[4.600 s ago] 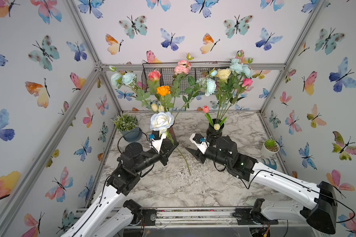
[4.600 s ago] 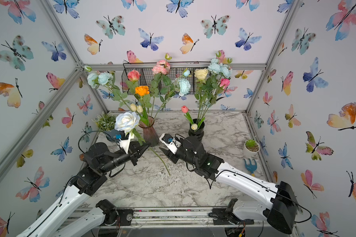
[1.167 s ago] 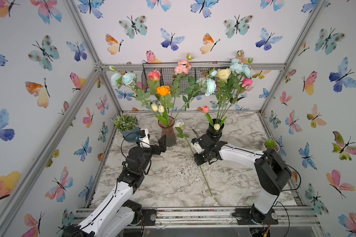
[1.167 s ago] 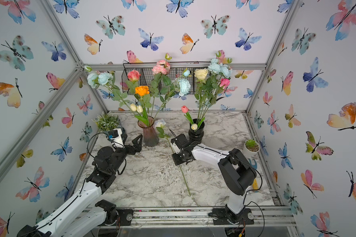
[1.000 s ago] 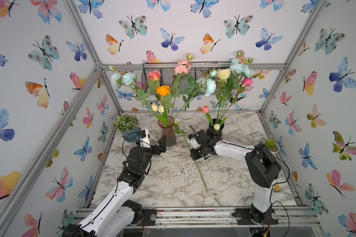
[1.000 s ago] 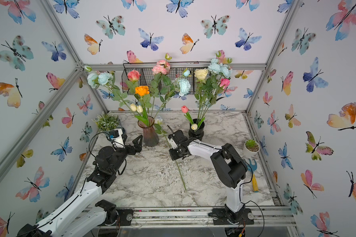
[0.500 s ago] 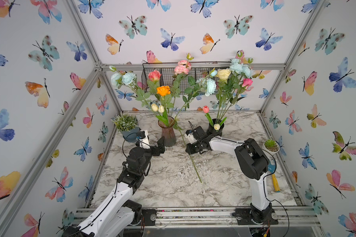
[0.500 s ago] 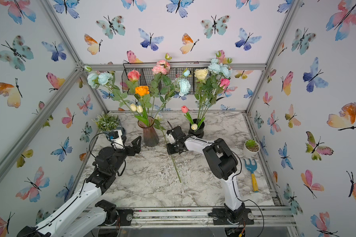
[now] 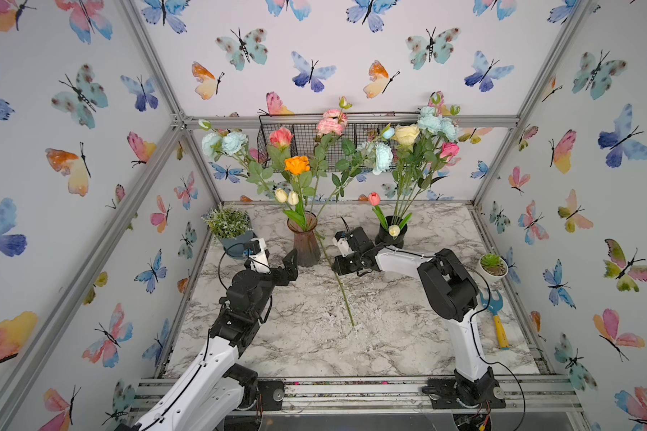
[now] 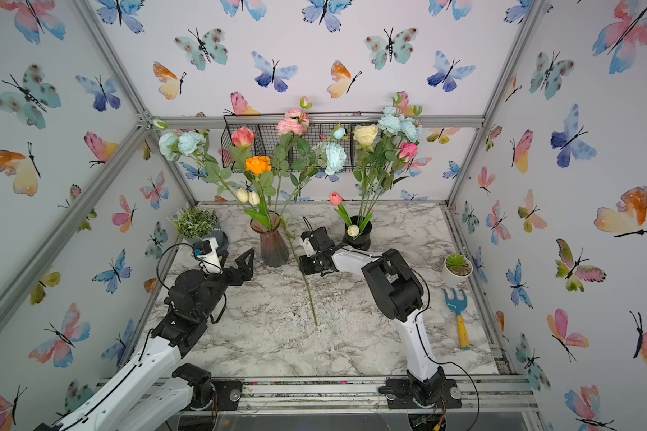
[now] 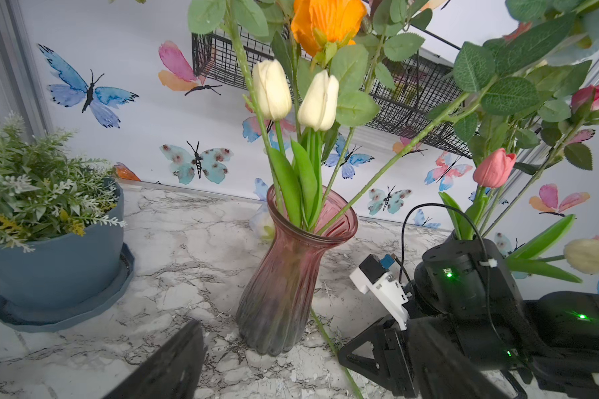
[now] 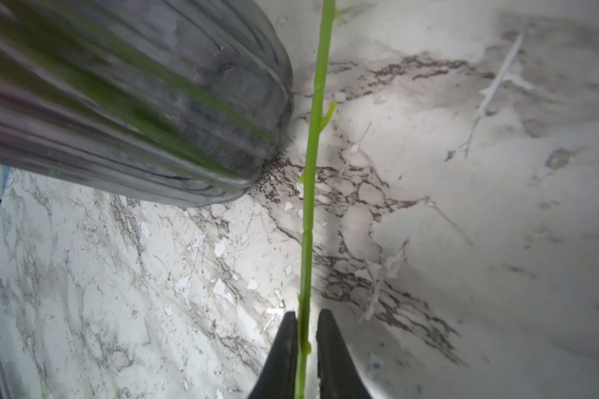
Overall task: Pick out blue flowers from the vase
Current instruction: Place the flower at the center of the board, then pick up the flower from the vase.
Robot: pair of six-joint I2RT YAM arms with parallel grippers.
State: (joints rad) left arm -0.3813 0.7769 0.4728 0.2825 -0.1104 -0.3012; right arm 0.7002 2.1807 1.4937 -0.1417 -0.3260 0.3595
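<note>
A pink glass vase holds aqua-blue flowers, white tulips and an orange bloom. More aqua blooms rise from the black vase. One long green stem lies on the marble beside the pink vase. Its pale bloom shows behind the vase in the left wrist view. My right gripper sits low on the table astride this stem, its jaws slightly parted with a thin gap. My left gripper stands open just left of the pink vase, holding nothing.
A blue pot with a leafy plant stands at the back left. A small succulent pot and a blue rake with a yellow handle lie at the right. A wire basket hangs on the back wall.
My right gripper carried the stem back and left to the pink vase, laid it on the marble and parted its jaws a little. The left arm moved lower and opened its gripper.
</note>
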